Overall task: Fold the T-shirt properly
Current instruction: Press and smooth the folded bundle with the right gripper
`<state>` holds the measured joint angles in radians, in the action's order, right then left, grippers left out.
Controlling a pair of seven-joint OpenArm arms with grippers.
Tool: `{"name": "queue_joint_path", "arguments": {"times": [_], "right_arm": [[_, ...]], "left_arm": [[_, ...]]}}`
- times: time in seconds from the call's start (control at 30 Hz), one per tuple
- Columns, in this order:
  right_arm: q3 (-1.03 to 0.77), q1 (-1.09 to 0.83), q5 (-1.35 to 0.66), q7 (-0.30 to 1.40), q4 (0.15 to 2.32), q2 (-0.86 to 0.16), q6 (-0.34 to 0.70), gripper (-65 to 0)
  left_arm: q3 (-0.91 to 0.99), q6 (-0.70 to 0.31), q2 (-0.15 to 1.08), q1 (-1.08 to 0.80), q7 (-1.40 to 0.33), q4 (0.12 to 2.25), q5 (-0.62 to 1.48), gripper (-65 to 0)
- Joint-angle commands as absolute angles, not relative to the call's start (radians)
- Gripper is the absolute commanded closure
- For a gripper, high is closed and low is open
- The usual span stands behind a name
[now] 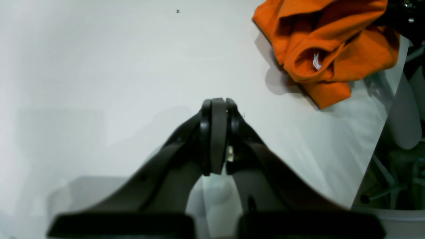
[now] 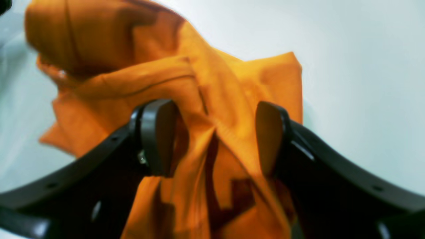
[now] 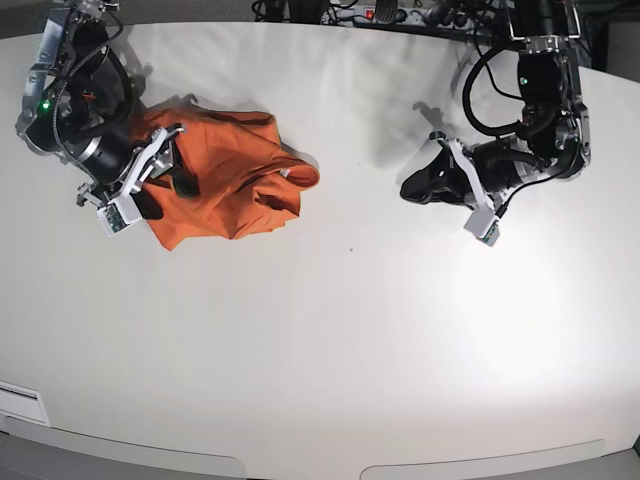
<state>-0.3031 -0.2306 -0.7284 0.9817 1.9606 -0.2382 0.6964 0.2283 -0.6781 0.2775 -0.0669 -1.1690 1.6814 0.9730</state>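
Right pincer [image 2: 212, 137], right wrist view: the two dark pads stand wide apart at mid-frame, and folds of the T-shirt [image 2: 186, 99] run between them; neither pad presses the cloth together, so the pincer is open and astride the fabric rather than gripping it. The orange cloth fills the left and centre of that frame, bunched into ridges, with bare pale worktop [image 2: 365, 66] to the right.

Left pincer [image 1: 218, 109], left wrist view: the two pads sit flat against each other at the centre of the frame, closed on nothing, above bare worktop [image 1: 99, 66]. The T-shirt [image 1: 325, 49] lies well apart from it in the upper right corner, crumpled, with a small white tag [image 1: 317, 61] showing inside the neck opening.

Base view: the right pincer [image 3: 170, 165] is at the upper left of the frame, at the left edge of the T-shirt [image 3: 225, 180], which lies in a loose heap on the worktop [image 3: 330, 350]. The neck opening of the garment points toward the frame's centre. The left pincer [image 3: 408, 188] is at the upper right, its tip toward the garment but well apart from it, with open worktop between them.
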Motion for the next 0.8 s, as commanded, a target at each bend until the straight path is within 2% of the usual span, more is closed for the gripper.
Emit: {"name": "queue_joint_path", "arguments": {"times": [0.0,0.23,0.3,0.4,0.47,0.63,0.77], "right_arm": [[-0.307,-0.218,-0.770,0.970,1.971,-0.250,0.698,-40.3],[-0.307,-0.218,-0.922,1.067,1.971,-0.250,0.698,-39.3],[-0.306,-0.218,-0.920,1.067,1.971,-0.250,0.698,-29.7],[-0.307,-0.218,-0.920,1.067,1.971,-0.250,0.698,-8.0],[-0.307,-0.218,-0.921,1.067,1.971,-0.250,0.698,0.0],[-0.307,-0.219,-0.963,1.076,1.972,-0.250,0.698,0.0],[-0.307,-0.219,-1.107,1.185,2.001,-0.250,0.698,0.0]], "left_arm": [[0.231,-0.688,0.285,-0.053,-1.153,1.698,1.007,-0.1],[0.231,-0.688,0.286,-0.053,-1.153,1.698,1.007,-0.1],[0.231,-0.688,0.286,-0.053,-1.153,1.698,1.007,-0.1],[0.231,-0.688,0.285,-0.052,-1.152,1.698,1.007,-0.1],[0.231,-0.688,0.285,-0.052,-1.152,1.698,1.007,-0.1],[0.231,-0.688,0.286,-0.052,-1.152,1.698,1.007,-0.1],[0.231,-0.688,0.286,-0.053,-1.152,1.698,1.007,-0.1]]}}
